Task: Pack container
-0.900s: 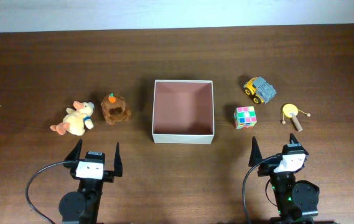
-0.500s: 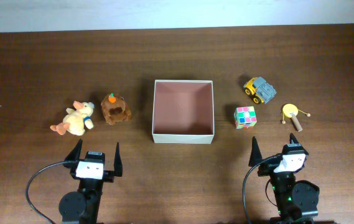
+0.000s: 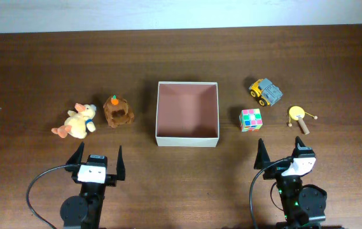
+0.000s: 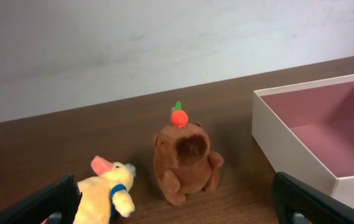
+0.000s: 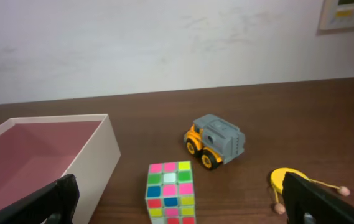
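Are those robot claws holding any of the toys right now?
Nothing is held. The left gripper and the right gripper are both open and empty.

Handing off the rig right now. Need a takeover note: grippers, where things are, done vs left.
Left gripper: open, holding nothing, at the near side.
Right gripper: open, holding nothing, at the near side.
Container: centre, nothing inside.
Left of it: duck plush, brown plush.
Right of it: colour cube, toy truck, yellow rattle drum.
Done: nothing packed.
Left: all five toys go into the container.
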Robot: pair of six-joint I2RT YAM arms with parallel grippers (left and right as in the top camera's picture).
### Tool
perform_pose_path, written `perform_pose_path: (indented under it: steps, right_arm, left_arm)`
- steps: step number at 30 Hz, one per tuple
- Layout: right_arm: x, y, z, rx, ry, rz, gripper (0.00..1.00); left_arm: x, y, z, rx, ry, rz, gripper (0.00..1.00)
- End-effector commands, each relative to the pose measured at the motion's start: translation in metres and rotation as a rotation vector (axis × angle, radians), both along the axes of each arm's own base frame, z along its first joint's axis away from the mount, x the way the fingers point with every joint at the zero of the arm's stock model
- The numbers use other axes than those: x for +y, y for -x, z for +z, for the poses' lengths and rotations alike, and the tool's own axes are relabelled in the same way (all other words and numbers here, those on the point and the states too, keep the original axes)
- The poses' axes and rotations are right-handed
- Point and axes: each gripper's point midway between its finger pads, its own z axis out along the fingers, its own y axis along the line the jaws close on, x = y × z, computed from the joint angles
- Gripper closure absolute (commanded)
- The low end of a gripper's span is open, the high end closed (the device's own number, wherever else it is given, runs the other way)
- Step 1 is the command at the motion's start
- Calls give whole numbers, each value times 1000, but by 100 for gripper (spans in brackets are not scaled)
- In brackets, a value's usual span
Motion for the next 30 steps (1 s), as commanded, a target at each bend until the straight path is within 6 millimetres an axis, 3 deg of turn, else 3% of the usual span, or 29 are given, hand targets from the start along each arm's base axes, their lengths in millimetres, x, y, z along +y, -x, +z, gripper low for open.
perform_pose_path:
  steps: [1, 4, 9, 12, 14, 20, 23, 26, 30]
  right_arm:
    - [3, 1, 7, -19, -28, 21, 1]
    - [3, 5, 31, -61, -17, 21, 1]
    - [-9, 20, 98, -73, 36, -42, 1]
    - [-12, 20, 126, 89, 64, -52, 1]
    - [-13, 14, 131, 231, 74, -58, 1]
    - [-5, -20, 140, 680, 95, -11, 1]
    - [-2, -44, 138, 825, 98, 6, 1]
    - [4, -66, 115, 953, 91, 31, 1]
    - [2, -93, 66, 1105, 104, 20, 1]
  left_arm:
    - [1, 0, -2, 3, 8, 7, 1]
    - [1, 0, -2, 3, 8, 7, 1]
    - [1, 0, -2, 2, 8, 7, 1]
    - [1, 0, -2, 2, 8, 7, 1]
    - [1, 0, -2, 3, 8, 7, 1]
    - [1, 0, -2, 2, 8, 7, 1]
    - [1, 0, -2, 2, 8, 7, 1]
    - [1, 0, -2, 2, 8, 7, 1]
    - [1, 0, -2, 2, 8, 7, 1]
